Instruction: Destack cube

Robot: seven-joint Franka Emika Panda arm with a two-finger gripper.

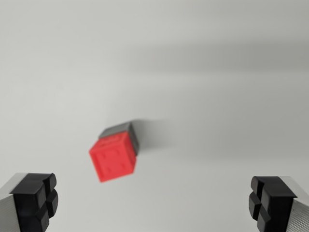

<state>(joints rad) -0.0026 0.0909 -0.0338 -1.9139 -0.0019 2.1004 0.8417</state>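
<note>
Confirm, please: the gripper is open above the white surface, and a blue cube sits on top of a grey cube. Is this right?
Not quite. The top cube is red, not blue, as the wrist view shows. The rest holds: the gripper is open above the white surface, and the red cube sits on the grey cube.

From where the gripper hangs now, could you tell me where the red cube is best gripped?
Grip the red cube on two opposite side faces, coming straight down from above. It sits on top of a grey cube, so its sides are free. The open gripper has fingers spread far wider than the cube. The cube looks turned relative to the fingers, so I would probably rotate the wrist first to meet flat faces.
</note>
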